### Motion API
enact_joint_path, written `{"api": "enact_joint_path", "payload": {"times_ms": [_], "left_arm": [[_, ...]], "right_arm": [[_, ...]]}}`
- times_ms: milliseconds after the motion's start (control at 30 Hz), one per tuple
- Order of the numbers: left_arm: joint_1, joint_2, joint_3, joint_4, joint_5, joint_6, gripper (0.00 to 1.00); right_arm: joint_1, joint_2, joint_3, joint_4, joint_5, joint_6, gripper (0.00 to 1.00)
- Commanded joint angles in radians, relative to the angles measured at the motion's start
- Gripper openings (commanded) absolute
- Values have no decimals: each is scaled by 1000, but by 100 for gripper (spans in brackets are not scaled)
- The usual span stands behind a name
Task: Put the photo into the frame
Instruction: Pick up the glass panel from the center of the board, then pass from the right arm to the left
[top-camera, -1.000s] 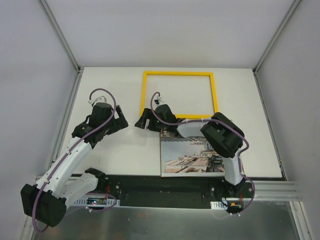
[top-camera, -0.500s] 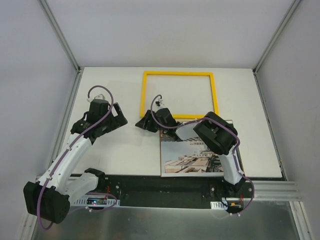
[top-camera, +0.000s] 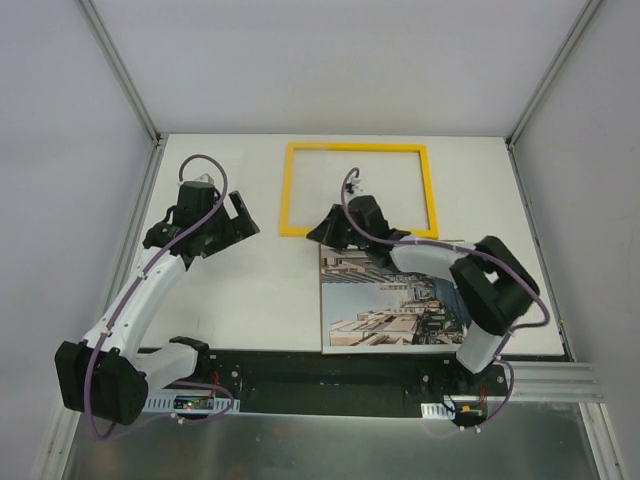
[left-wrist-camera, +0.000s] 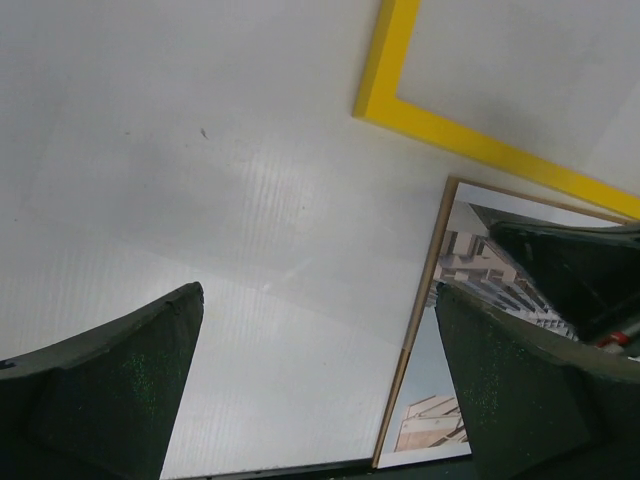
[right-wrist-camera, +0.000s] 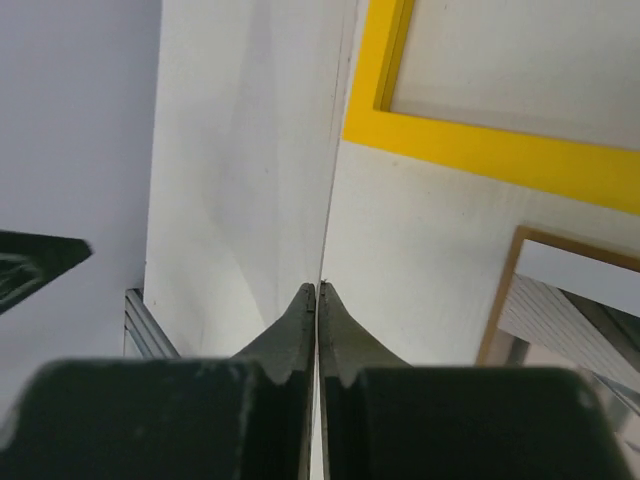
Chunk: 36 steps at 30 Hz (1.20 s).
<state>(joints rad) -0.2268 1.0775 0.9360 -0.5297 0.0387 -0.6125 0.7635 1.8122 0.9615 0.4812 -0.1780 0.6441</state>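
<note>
The top camera is looking steeply down over the whole white table (top-camera: 250, 300). Both wrist cameras are viewing it from close above, sharing one corner of the bright yellow rectangular frame (left-wrist-camera: 388, 60) and of the city-street paper print (left-wrist-camera: 460, 262).

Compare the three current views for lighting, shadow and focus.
Top external: even, diffuse light, no hard shadows; the frame reads sharp. Left wrist: the open left gripper shows as dark, underexposed shapes against the bright table. Right wrist: the shut right gripper is blurred close to the lens, while the frame beyond is crisper.
</note>
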Motion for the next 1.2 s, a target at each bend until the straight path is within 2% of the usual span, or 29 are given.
{"api": "enact_joint_path", "payload": {"times_ms": [0,300,433,600,833,1167], "left_arm": [[17,32,37,56,92,34,99],[46,159,-2,204,291,26,99],[46,229,26,234,355,22,99],[44,286,26,287,415,5,97],[41,285,-26,338,467,3,96],[40,276,-65,401,521,8,99]], "right_arm": [[-87,-220,-43,-166,-72,-113,1],[-251,-510,-93,-443,-204,-259,1],[-299,-586,-84,-567,-222,-313,1],[-366,-634,-109,-595,-323,-333,1],[-391,-685,-93,-664,-391,-377,1],[-400,-803,22,-817,-448,-417,1]]}}
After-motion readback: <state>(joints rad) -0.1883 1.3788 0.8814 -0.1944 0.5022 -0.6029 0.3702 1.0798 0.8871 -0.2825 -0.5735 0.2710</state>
